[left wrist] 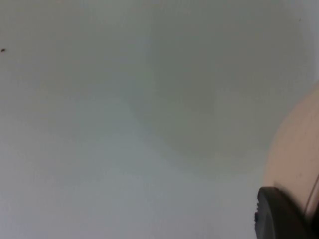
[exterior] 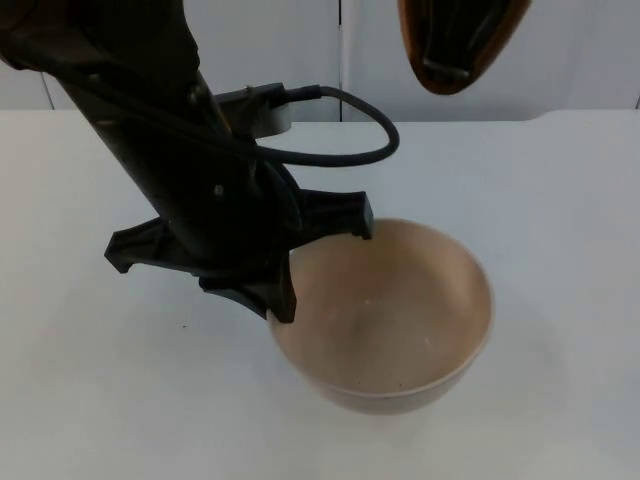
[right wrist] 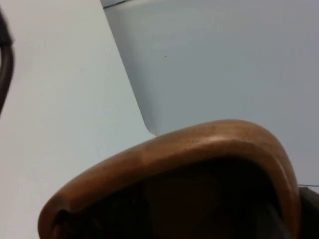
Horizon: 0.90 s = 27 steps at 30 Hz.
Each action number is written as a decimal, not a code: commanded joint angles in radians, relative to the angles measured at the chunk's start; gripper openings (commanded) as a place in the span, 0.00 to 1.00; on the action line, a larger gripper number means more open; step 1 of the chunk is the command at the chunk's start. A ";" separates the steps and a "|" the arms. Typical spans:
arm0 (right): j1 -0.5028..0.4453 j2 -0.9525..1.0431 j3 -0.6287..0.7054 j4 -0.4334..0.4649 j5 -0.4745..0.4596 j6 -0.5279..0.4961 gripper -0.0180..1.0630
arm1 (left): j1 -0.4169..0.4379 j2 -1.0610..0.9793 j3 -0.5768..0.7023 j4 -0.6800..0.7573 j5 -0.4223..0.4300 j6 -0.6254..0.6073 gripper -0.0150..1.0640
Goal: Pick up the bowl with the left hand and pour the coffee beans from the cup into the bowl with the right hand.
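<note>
A wide beige bowl (exterior: 400, 320) hangs close under the top camera, with a bare inside apart from a few tiny specks. My left gripper (exterior: 292, 275) is shut on its left rim. The left wrist view has the bowl's outer wall (left wrist: 294, 159) with a black fingertip (left wrist: 276, 214) against it. A brown wooden cup (exterior: 455, 45) hangs high above the table's far edge, behind the bowl, with my right gripper (exterior: 450, 50) shut on it and one finger inside the rim. The cup's rim (right wrist: 199, 144) arches across the right wrist view; its dark inside hides any beans.
The white table (exterior: 560, 200) spreads around the bowl and ends at the grey partition wall (exterior: 270, 40). A small dark speck (exterior: 183, 325) lies on the table left of the bowl.
</note>
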<state>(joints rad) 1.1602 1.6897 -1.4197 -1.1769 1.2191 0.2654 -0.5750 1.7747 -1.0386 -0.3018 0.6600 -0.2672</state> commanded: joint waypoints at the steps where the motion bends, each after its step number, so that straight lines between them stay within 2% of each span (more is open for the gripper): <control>1: 0.019 -0.007 0.036 -0.085 0.002 0.047 0.02 | -0.006 -0.008 0.004 -0.015 -0.010 -0.003 0.01; 14: 0.050 -0.001 0.078 -0.169 0.002 0.063 0.02 | -0.006 -0.008 0.004 -0.015 -0.010 -0.003 0.01; 18: 0.079 -0.001 0.117 -0.244 0.002 0.110 0.02 | -0.006 -0.008 0.004 -0.015 -0.010 -0.003 0.01; 27: 0.094 -0.001 0.123 -0.260 0.002 0.120 0.02 | -0.006 -0.008 0.004 -0.015 -0.010 -0.003 0.01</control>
<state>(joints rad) 1.2508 1.6897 -1.3009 -1.4034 1.2209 0.3712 -0.5750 1.7747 -1.0386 -0.3018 0.6600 -0.2672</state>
